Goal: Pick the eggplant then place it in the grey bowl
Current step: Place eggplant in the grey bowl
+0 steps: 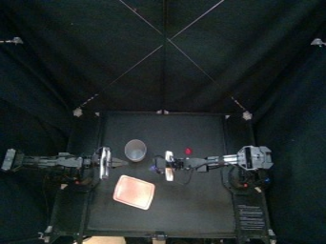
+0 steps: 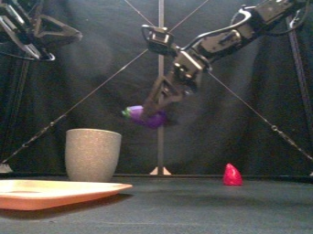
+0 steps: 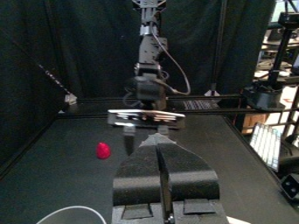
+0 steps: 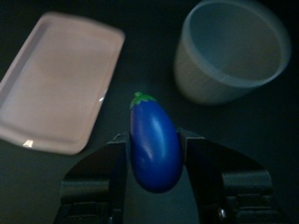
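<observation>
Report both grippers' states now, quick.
Left gripper: closed, holding nothing.
Right gripper: closed on the eggplant, held up in the air.

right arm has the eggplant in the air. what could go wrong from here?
1. The eggplant is not over the grey bowl yet; an early release could land it beside the bowl or on the pink tray.
2. The right gripper holds it by its smooth sides, so it may slip.
3. A low approach could clip the tall bowl's rim and tip it.
</observation>
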Available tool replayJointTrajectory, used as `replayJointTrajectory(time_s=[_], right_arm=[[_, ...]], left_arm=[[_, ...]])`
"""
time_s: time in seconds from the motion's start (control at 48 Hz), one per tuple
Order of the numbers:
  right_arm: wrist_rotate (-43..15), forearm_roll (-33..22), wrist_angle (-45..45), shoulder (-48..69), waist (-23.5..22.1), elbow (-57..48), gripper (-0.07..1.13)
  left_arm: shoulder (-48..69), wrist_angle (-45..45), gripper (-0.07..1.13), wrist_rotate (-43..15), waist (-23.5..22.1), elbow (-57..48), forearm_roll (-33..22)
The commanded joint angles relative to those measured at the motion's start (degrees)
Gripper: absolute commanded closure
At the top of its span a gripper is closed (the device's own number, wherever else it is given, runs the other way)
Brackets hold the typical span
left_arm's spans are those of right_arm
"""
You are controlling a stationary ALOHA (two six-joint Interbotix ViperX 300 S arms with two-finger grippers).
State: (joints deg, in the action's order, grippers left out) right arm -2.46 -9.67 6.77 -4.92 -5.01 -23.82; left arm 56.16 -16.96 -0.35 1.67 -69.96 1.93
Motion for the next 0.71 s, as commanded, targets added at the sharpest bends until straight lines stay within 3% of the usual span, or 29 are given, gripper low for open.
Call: replayJointTrajectory(time_s=[0.021,0.188,0.479,0.708], right_arm=[[0.09,-2.2,-0.35,0.18,-3.08,8.17,0.58],[0.18,-2.72,-0.79,-5.63,-6.06,17.58,0.58],[0.35,-2.37,-0.18,-15.91,-7.21,29.09,0.54],[0.09,-0.97,0.0,-16.96,-7.47,29.97,0.32]], left_arm=[[-0.18,-0.26,1.09,0.0,0.0,0.79,0.0],[-0.18,-0.26,1.09,-0.09,0.0,0.62,0.09],[0.35,-0.26,1.09,0.0,0.0,0.35,0.09],[0.44,-0.26,1.09,0.0,0.0,0.35,0.09]])
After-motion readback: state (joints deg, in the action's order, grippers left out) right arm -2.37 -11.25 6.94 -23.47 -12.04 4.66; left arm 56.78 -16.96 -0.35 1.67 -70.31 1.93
